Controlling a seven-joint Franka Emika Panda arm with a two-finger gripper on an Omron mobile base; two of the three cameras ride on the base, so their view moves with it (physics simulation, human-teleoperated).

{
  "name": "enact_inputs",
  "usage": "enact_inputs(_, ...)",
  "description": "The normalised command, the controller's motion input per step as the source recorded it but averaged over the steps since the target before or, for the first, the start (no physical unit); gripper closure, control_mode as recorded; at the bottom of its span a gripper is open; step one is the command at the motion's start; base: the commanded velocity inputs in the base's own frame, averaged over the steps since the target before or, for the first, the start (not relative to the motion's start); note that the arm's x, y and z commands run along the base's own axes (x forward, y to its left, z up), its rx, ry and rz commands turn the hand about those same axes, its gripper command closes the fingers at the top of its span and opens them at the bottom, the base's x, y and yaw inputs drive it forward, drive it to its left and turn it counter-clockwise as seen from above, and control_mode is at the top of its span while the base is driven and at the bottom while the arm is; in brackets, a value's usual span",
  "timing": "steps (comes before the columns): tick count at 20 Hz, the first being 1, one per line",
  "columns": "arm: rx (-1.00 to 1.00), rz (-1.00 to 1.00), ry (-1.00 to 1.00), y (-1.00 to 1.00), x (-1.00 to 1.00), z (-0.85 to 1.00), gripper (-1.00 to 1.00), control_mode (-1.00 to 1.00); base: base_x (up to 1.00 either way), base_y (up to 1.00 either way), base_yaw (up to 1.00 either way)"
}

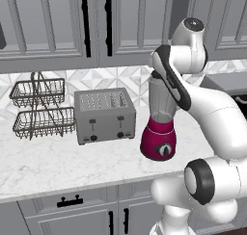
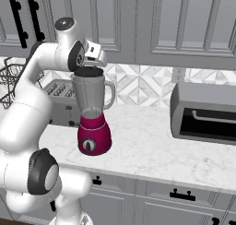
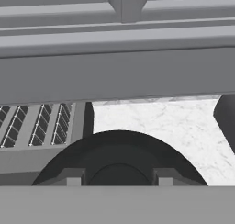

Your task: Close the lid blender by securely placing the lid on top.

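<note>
The blender (image 1: 158, 142) stands on the marble counter, a magenta base with a black dial under a tall clear grey jar (image 2: 91, 95) whose handle points right. The black lid (image 2: 89, 72) sits at the jar's mouth. In the hand view the lid (image 3: 119, 149) is a dark disc right below the camera, with its raised knob between the two fingertips. My gripper (image 2: 92, 62) hangs straight over the jar, and its fingers (image 3: 73, 177) press against the knob's sides. In the left base view my forearm hides the jar's top.
A boxy silver toaster (image 1: 104, 114) stands just left of the blender, and a two-tier wire basket rack (image 1: 38, 106) is farther left. A dark toaster oven (image 2: 205, 113) sits at the right. Upper cabinets (image 3: 119, 30) hang close above the hand.
</note>
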Motion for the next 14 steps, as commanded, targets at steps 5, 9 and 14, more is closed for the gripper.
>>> enact_inputs(5,0.0,0.0,-0.08,0.0,-0.06,-0.21,1.0,-1.0,0.0,0.0,0.0)
enact_inputs(9,0.0,0.0,-0.03,0.0,-0.1,-0.29,1.0,-1.0,0.0,0.0,0.0)
enact_inputs(14,0.0,0.0,0.0,0.0,-0.05,-0.29,1.0,-1.0,0.0,0.0,0.0)
